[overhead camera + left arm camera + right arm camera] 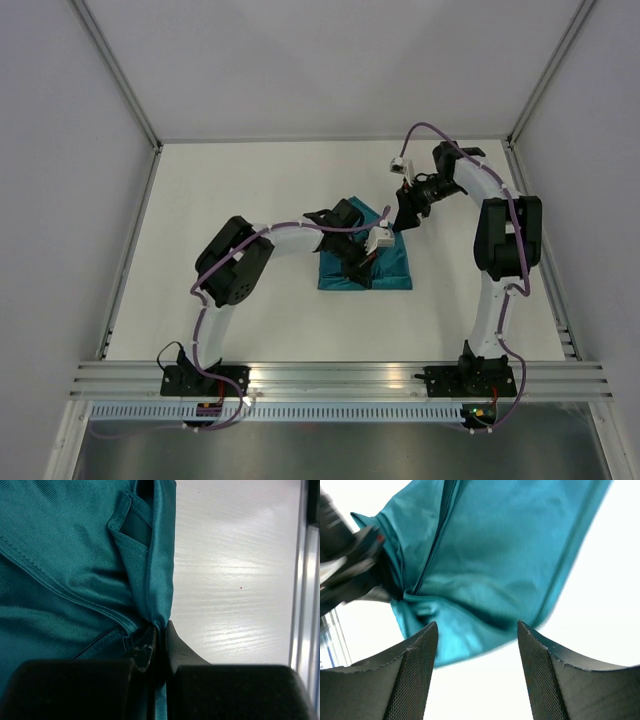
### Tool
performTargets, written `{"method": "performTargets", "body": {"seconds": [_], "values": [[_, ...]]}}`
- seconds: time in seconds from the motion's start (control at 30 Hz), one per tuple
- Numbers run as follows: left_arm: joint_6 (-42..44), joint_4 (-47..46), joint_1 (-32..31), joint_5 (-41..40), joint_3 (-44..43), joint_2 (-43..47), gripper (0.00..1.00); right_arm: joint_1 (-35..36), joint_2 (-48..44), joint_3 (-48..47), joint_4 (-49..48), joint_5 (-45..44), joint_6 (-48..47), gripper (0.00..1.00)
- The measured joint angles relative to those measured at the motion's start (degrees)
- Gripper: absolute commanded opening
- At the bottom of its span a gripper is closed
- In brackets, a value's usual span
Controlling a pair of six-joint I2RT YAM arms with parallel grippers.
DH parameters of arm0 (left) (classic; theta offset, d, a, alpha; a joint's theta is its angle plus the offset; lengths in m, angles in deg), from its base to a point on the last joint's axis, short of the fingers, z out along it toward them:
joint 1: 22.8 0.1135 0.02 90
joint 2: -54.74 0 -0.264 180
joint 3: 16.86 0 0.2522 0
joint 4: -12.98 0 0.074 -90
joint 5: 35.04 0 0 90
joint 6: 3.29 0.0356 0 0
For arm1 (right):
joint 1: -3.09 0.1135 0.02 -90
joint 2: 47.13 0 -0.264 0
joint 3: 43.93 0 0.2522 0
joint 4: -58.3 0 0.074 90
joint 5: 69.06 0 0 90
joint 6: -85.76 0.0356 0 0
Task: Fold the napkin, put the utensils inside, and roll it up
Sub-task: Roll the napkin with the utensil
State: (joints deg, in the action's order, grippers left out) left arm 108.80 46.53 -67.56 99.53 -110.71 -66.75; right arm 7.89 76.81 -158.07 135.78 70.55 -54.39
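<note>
Between the fingers of the left claw [157, 635]: a fold of the teal napkin [60, 555], pinched tight.
Left claw: closed on the cloth, right down at the white table [235, 580].
Right claw [477, 630]: wide open, holding nothing.
Napkin: folded and bunched, lying just in front of the right claw's fingertips.

Overhead, wrist close-ups; napkin [395, 272] apparently shared

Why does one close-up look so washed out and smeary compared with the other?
Right wrist view: the table is blown out to white and the napkin has blurred edges. Left wrist view: crisp cloth weave, soft glare on the table. Top view: even light.
</note>
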Motion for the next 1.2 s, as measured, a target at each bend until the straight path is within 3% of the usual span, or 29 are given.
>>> {"method": "performTargets", "body": {"seconds": [0.3,0.43,0.57,0.93,1.07,1.17,1.2], "values": [[-5.2,8.8,2.0,8.1,-7.5,-6.4,0.02,-0.6,-27.7,30.3,-17.1,-3.0,0.2,0.71],[-6.9,12.0,2.7,10.5,-10.5,-9.0,0.02,7.3,-40.3,47.6,-28.8,-10.6,0.2,0.71],[-8.4,14.2,3.3,12.7,-12.7,-11.1,0.02,18.0,-46.2,59.1,-38.1,-16.9,0.3,0.71],[-11.2,16.8,4.2,17.2,-13.7,-13.5,0.02,30.1,-47.0,66.2,-54.6,-30.4,0.9,0.72],[-11.6,17.5,4.4,18.1,-13.7,-13.9,0.02,33.0,-45.9,67.6,-57.1,-33.2,0.9,0.67],[-11.6,17.7,4.6,18.6,-13.7,-14.1,0.02,33.9,-44.9,67.8,-58.6,-34.5,0.6,0.58],[-11.6,17.8,4.6,18.7,-13.7,-14.1,0.03,34.0,-44.6,67.8,-59.0,-34.7,0.6,0.46]]}}
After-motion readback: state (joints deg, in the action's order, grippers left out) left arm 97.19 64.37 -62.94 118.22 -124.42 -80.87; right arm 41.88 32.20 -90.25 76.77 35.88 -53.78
